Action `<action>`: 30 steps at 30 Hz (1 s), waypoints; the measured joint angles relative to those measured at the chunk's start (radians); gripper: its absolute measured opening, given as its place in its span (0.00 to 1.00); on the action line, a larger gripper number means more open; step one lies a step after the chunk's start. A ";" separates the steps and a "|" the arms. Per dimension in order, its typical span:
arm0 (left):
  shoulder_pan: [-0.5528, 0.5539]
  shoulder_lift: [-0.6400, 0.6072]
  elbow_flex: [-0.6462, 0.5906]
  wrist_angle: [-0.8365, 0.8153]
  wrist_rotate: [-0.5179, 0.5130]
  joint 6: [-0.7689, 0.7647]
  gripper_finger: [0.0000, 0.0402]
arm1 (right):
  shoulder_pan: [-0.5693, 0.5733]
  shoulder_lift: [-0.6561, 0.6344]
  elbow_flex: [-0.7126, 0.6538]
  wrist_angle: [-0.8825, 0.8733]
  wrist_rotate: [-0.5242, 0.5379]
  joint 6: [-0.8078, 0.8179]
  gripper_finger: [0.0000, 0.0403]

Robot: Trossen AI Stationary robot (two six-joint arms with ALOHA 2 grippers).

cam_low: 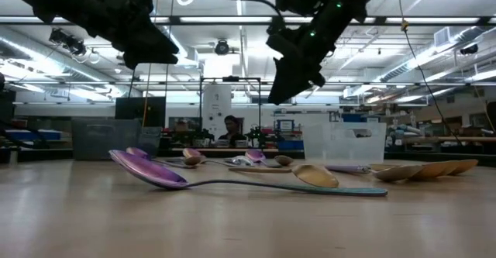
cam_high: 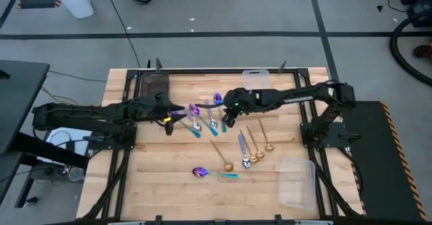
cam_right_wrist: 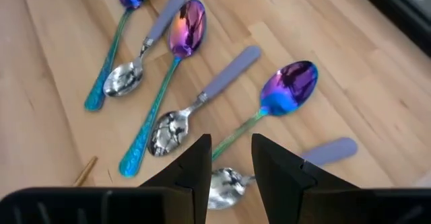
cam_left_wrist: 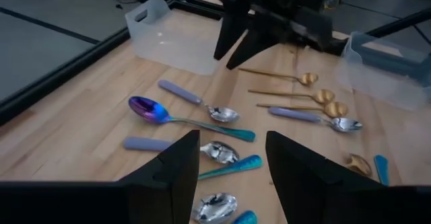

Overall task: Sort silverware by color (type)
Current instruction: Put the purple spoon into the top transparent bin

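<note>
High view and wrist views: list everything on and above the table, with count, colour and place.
gold spoons: about four, all gold, right of the table's middle, roughly side by side
lavender-handled spoons: about four, silver bowls; three in the middle cluster, one beside the gold ones
teal-handled spoons: about four, iridescent purple bowls; three in the middle cluster, one alone toward the near edge
clear bins: two, see-through; one at the far edge, one at the near right corner
dark tray: one, far left part of the table
table: one, light wood
left gripper: dark, open, empty, over the cluster's left side
right gripper: dark, open, empty, over the cluster's right side
</note>
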 joint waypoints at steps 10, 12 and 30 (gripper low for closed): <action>-0.003 -0.003 0.000 -0.022 0.011 0.032 0.45 | 0.027 0.138 0.183 -0.121 -0.048 0.017 0.31; -0.003 -0.003 0.000 -0.033 0.011 0.034 0.45 | 0.041 0.158 0.199 -0.130 -0.052 -0.003 0.32; -0.002 -0.003 0.000 -0.067 0.013 0.080 0.44 | 0.232 0.298 0.202 -0.221 0.312 -0.270 0.39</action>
